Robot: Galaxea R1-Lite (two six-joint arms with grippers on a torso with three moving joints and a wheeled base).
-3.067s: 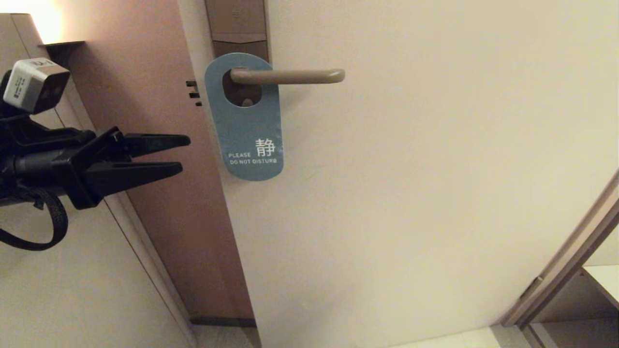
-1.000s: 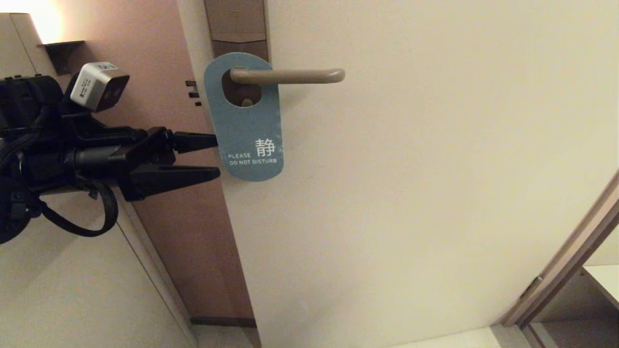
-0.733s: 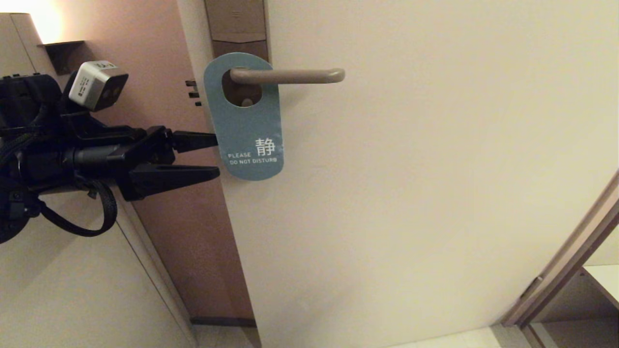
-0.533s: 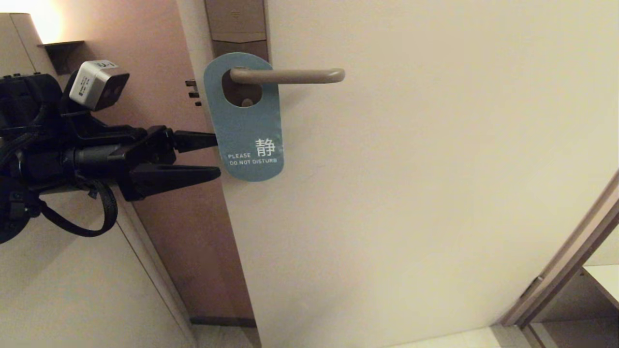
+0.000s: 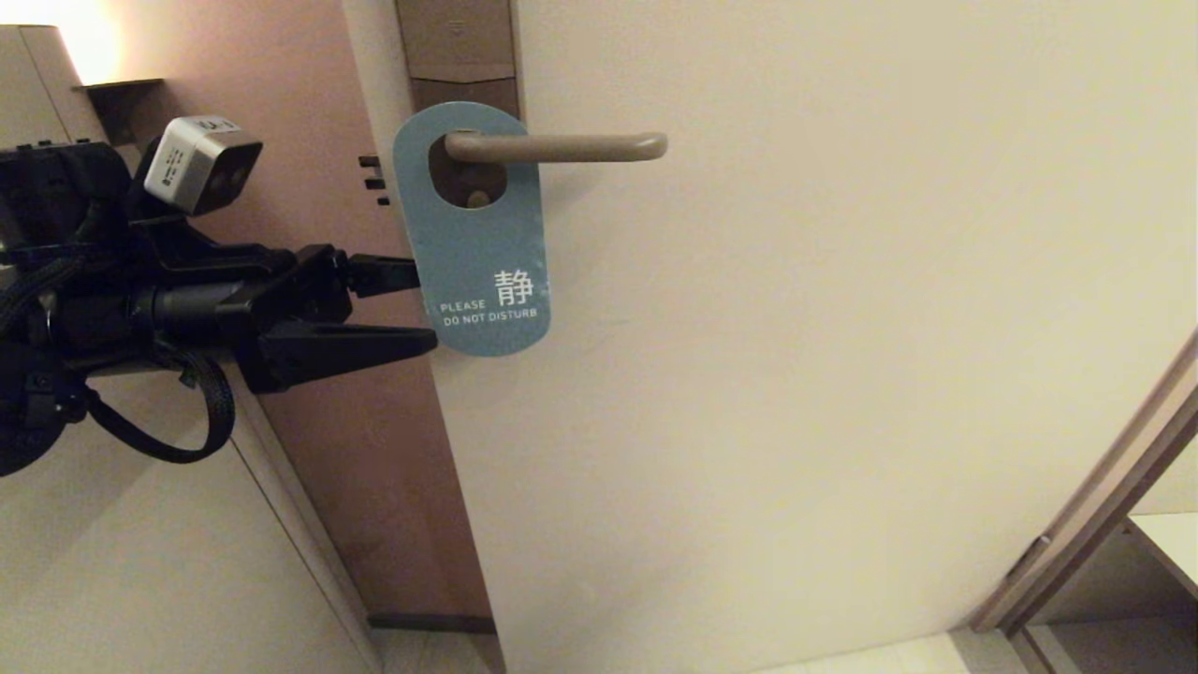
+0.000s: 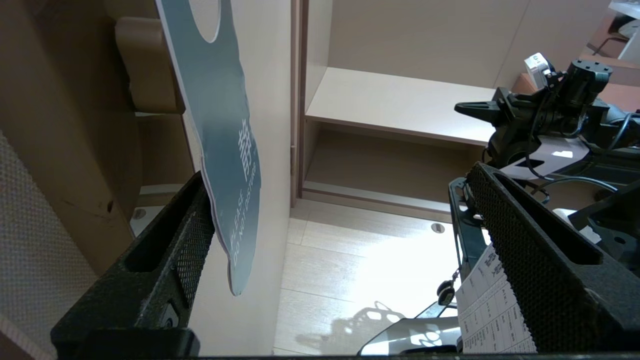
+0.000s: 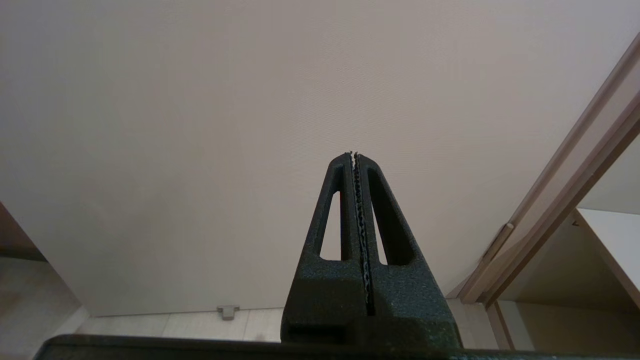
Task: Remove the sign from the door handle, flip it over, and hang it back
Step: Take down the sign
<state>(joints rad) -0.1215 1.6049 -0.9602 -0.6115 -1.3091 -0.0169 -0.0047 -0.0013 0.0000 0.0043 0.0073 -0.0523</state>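
Getting ready to grab the sign

The flat blue card sign (image 5: 473,229) hangs on the beige lever door handle (image 5: 557,146). The black left gripper (image 5: 416,304) is wide open around its edge, holding nothing; next, pinch and lift.

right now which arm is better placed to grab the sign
Left. The left gripper is open astride the edge of the sign, one finger behind it. The right gripper is shut and faces bare door.

The pale door (image 5: 796,374) is the surface here, carrying the brown lock plate (image 5: 459,47) and the door handle (image 5: 562,146), from which the blue sign (image 5: 477,253) hangs.
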